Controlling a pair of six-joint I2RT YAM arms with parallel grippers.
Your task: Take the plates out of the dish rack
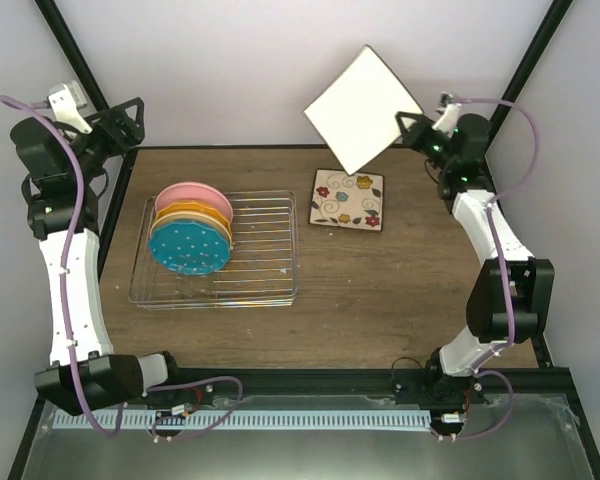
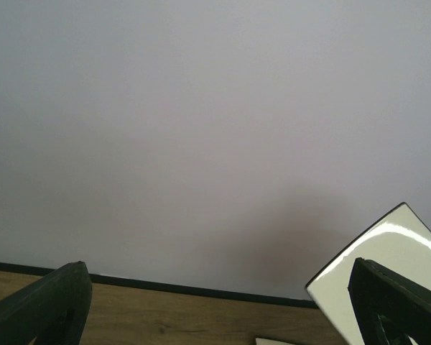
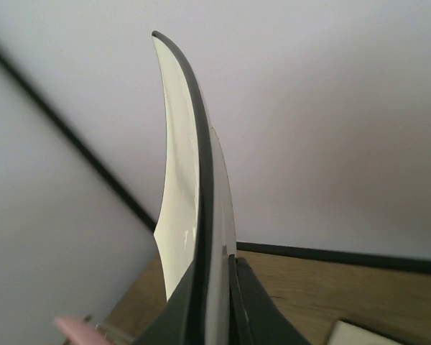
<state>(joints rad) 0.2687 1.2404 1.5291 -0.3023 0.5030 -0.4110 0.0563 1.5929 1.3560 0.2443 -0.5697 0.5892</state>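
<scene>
While round coloured plates [image 1: 190,235] are left in the silver wire rack [image 1: 268,255], a second square cream plate [image 1: 360,108] is clamped by the right gripper [image 1: 410,128], the left gripper [image 1: 128,122] held parted.

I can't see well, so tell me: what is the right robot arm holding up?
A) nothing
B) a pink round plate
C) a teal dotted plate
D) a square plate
D: the right gripper grips the square plate by a corner, white back showing.
</scene>
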